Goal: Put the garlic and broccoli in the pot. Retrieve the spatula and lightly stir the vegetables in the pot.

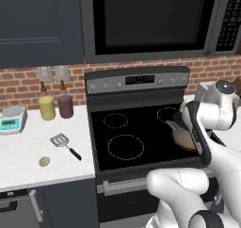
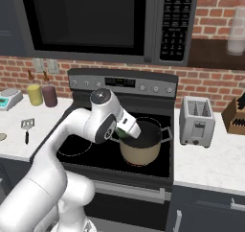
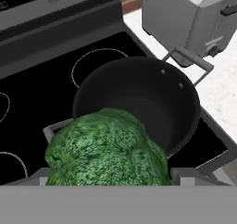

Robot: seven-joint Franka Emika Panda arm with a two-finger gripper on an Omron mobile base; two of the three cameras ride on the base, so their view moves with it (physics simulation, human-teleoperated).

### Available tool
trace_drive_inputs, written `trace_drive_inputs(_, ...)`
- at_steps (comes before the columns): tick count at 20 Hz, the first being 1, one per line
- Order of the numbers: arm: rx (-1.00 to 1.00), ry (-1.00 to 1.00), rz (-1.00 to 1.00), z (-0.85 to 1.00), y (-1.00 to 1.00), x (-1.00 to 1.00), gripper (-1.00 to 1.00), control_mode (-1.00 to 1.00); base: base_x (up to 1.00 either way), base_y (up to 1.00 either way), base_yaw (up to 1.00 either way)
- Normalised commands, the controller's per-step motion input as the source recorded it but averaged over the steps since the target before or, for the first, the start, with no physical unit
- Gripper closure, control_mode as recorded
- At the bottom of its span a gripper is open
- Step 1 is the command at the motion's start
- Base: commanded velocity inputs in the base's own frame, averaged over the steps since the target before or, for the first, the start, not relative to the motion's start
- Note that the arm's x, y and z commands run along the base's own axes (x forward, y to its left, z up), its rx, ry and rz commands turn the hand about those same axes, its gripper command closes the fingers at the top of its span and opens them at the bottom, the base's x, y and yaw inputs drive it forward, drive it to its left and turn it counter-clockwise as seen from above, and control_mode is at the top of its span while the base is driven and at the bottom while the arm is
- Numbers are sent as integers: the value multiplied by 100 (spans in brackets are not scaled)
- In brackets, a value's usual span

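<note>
- The gripper [image 2: 125, 133] hangs over the near-left rim of the pot [image 2: 141, 152], which stands on the stove's [image 1: 141, 128] front right burner.
- The broccoli [image 3: 107, 151] sits between the jaws, which stand wide on either side of it; in the hand view its green head bulges just above the fingertips [image 3: 183, 174] and overlaps the pot's dark rim.
- Whether the jaws press the floret or merely flank it, I cannot tell.
- The garlic [image 1: 44, 161] lies on the white counter [image 1: 28, 147] left of the stove, near its front edge.
- The spatula [image 1: 65, 144] lies just behind and right of the garlic, apart from it, handle pointing toward the stove.
- A toaster [image 2: 196, 121] stands right of the pot.
</note>
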Motion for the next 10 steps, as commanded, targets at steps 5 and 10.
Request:
trace_drive_inputs(5,19,9,0,-10,-36,38,100,-100,0,0,0)
trace_drive_inputs(10,9,12,0,-5,-36,23,100,-100,0,0,0)
